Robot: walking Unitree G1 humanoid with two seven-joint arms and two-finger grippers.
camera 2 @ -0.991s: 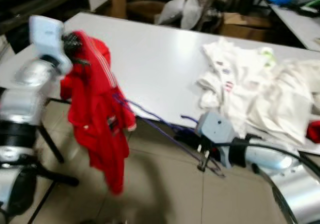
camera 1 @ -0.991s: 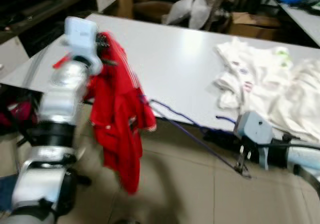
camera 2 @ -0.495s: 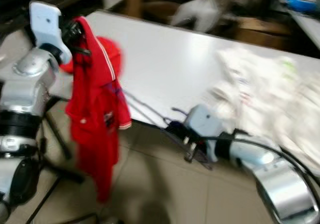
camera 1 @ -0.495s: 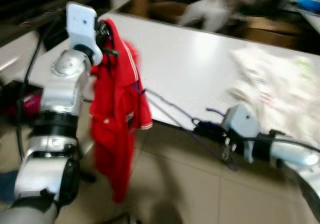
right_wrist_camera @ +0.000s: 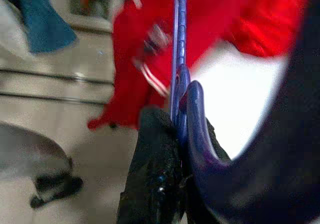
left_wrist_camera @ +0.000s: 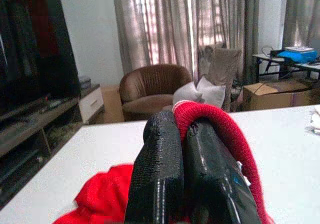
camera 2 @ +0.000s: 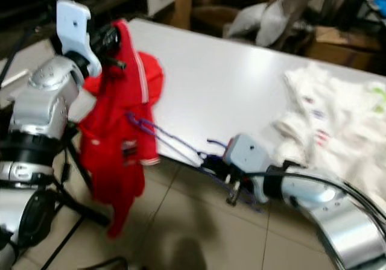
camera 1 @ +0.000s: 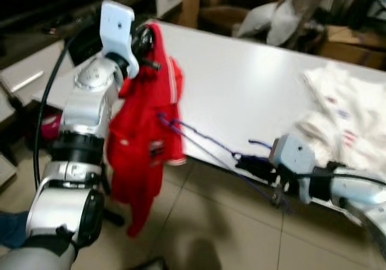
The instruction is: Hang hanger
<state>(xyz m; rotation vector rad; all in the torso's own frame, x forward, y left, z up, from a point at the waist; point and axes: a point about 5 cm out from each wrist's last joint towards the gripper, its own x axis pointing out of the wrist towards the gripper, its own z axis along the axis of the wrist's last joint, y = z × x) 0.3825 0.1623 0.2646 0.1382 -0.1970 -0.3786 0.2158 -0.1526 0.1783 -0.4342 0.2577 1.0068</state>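
Beside the white surface (camera 1: 241,83), the left claw (camera 1: 143,41) pinches a red shirt (camera 1: 142,143) aloft while the right claw (camera 2: 232,188) grips the purple hanger (camera 1: 205,146), its far end in front of the garment; next, judging by this, feed the hanger in.

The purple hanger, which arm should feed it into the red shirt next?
Probably right. The right pincer is shut on the purple hanger, whose far end already reaches the red shirt. The left pincer is busy holding the shirt up.
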